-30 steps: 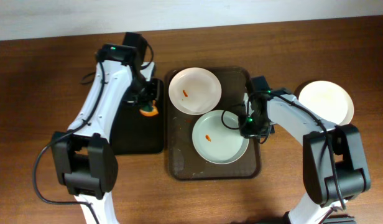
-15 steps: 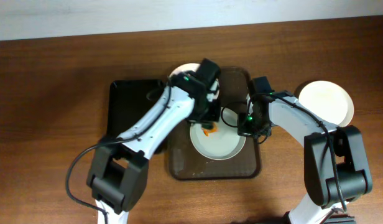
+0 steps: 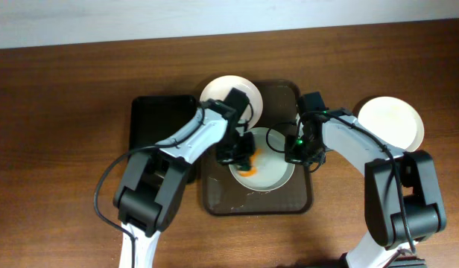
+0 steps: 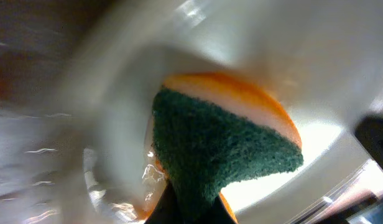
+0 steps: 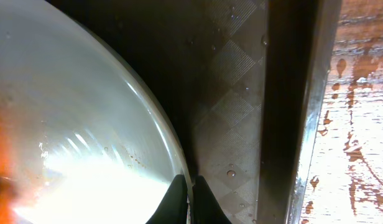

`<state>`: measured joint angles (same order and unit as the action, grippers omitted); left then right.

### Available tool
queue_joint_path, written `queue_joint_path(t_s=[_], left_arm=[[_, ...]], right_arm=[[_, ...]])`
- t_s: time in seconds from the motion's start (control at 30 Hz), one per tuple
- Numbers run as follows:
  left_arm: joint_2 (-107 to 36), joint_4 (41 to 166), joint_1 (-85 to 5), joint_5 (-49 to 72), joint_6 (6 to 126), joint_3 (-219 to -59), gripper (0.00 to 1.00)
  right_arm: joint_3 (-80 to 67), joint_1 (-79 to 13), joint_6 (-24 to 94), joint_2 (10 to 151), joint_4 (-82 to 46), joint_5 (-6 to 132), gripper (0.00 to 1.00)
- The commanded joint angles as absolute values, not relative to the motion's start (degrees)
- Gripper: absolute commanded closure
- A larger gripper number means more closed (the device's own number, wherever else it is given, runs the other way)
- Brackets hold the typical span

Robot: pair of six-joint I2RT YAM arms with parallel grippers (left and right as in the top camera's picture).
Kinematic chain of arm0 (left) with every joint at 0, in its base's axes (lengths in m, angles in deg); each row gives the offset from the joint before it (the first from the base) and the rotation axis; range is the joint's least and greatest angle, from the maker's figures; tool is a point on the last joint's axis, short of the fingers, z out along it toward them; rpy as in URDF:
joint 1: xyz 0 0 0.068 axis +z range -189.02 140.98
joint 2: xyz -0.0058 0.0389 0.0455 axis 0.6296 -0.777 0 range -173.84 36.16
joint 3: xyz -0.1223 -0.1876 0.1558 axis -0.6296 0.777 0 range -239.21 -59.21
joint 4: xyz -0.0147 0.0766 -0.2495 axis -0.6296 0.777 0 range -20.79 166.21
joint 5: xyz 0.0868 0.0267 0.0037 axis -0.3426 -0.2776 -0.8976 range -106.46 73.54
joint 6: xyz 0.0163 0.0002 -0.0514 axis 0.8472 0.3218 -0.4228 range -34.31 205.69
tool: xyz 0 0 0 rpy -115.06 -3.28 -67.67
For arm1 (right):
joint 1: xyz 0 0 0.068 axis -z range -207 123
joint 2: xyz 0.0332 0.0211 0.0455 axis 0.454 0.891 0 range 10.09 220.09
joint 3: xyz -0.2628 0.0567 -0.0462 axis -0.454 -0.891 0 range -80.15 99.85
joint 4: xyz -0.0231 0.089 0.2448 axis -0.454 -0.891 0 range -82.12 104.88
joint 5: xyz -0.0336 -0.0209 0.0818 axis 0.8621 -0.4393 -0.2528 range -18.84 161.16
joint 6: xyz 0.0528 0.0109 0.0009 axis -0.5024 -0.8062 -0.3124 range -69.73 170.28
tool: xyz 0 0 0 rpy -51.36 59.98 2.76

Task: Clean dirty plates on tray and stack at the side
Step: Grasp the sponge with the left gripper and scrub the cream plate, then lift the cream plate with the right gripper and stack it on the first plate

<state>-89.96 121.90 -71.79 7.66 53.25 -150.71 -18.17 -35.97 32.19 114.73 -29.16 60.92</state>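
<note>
The dark brown tray holds a white plate at its back and a pale bluish-white plate in front. My left gripper is shut on an orange sponge with a green scouring face and presses it on the bluish plate. My right gripper is shut on that plate's right rim, one finger on each side of it. A third white plate lies on the table at the right.
A smaller black tray lies left of the brown tray. The brown tray's raised rim and the wet wooden table lie right of my right gripper.
My left arm swung from the black tray over to the bluish plate with the sponge, then drew it toward the front of the plate. The orange smear no longer shows. My right arm stayed put.
</note>
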Motion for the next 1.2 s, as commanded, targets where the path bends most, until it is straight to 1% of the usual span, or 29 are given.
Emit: queue_joint_path(t_s=[0.0, 0.03, 0.07, 0.13, 0.23, 0.37, 0.43, 0.47, 0.53, 0.57, 0.6, 0.63, 0.67, 0.77, 0.83, 0.87, 0.9, 0.93, 0.97, 1.0, 1.07, 1.1, 1.17], left_arm=[[-93.04, 128.30, -70.37, -14.06, 54.10, -154.74, 1.00], [-93.04, 129.42, -71.09, -18.09, 54.47, -155.94, 1.00], [-93.04, 130.97, -72.97, -25.58, 54.47, -157.82, 1.00], [-93.04, 133.18, -75.84, -33.65, 54.47, -160.09, 1.00], [-93.04, 137.66, -76.80, -36.01, 53.62, -163.63, 1.00], [-92.69, 146.84, -72.88, -35.94, 52.92, -170.67, 1.00], [-91.12, 151.67, -68.93, -35.75, 52.98, -173.34, 1.00], [-89.15, 153.11, -66.35, -35.22, 54.45, -173.51, 1.00], [-84.32, 154.77, -60.32, -30.83, 61.55, -173.49, 1.00], [-82.84, 154.69, -57.02, -27.92, 64.83, -173.47, 1.00], [-82.46, 154.05, -53.02, -21.39, 70.12, -173.18, 1.00], [-82.46, 152.57, -50.85, -16.21, 74.45, -171.70, 1.00], [-82.46, 150.73, -49.13, -14.37, 75.39, -169.23, 1.00], [-82.46, 139.45, -45.10, -14.26, 75.52, -155.11, 1.00], [-82.29, 139.01, -43.31, -12.47, 75.54, -154.32, 0.72], [-81.74, 139.54, -42.50, -11.51, 75.54, -154.98, 0.71], [-80.30, 140.17, -41.28, -9.98, 75.56, -156.18, 0.65], [-78.84, 140.46, -40.43, -8.95, 75.56, -156.83, 0.60], [-77.24, 140.61, -39.84, -8.29, 75.54, -157.18, 0.54], [-75.21, 140.63, -39.27, -7.73, 75.56, -157.42, 0.50], [-68.74, 140.85, -38.15, -7.40, 75.56, -157.42, 0.33], [-66.57, 140.92, -37.87, -7.42, 75.58, -157.42, 0.28], [-59.14, 140.96, -36.51, -7.42, 75.56, -157.42, 0.19]], right_arm=[[-19.94, -35.93, 31.12, 115.84, -30.40, 64.29, 0.96], [-19.92, -35.93, 31.12, 115.84, -30.40, 64.29, 0.96], [-19.94, -35.93, 31.12, 115.84, -30.44, 64.31, 0.96], [-19.94, -35.93, 31.12, 115.84, -30.75, 64.29, 0.96], [-19.94, -35.93, 31.12, 115.84, -31.38, 64.31, 0.96], [-19.94, -35.93, 31.14, 115.84, -31.80, 64.31, 0.96], [-19.94, -35.93, 31.40, 115.84, -31.80, 64.31, 0.96], [-19.94, -35.93, 32.06, 115.84, -31.78, 64.31, 0.96], [-19.94, -35.93, 34.29, 115.84, -31.78, 64.27, 0.96], [-19.94, -35.93, 36.06, 115.84, -31.58, 64.25, 0.96], [-19.92, -35.93, 38.42, 115.84, -31.36, 64.05, 0.96], [-19.94, -35.93, 39.64, 115.84, -31.36, 64.07, 0.96], [-19.92, -35.93, 40.69, 115.84, -31.36, 64.07, 0.96], [-19.94, -35.93, 40.91, 115.84, -30.69, 64.07, 0.96], [-19.94, -35.93, 40.89, 115.84, -29.75, 64.07, 0.95], [-19.94, -35.93, 40.89, 115.84, -29.33, 64.07, 0.94], [-19.92, -35.93, 40.89, 115.84, -28.81, 64.07, 0.90], [-19.94, -35.93, 40.87, 115.84, -28.24, 64.09, 0.81], [-19.94, -35.93, 40.87, 115.84, -27.82, 64.07, 0.80], [-19.92, -35.93, 40.84, 115.84, -27.45, 64.05, 0.95], [-18.30, -35.93, 40.87, 115.64, -28.87, 64.09, 0.96], [-16.40, -35.93, 40.87, 115.08, -30.79, 64.29, 0.96], [-7.99, -36.83, 41.30, 111.99, -37.29, 64.73, 0.96]])
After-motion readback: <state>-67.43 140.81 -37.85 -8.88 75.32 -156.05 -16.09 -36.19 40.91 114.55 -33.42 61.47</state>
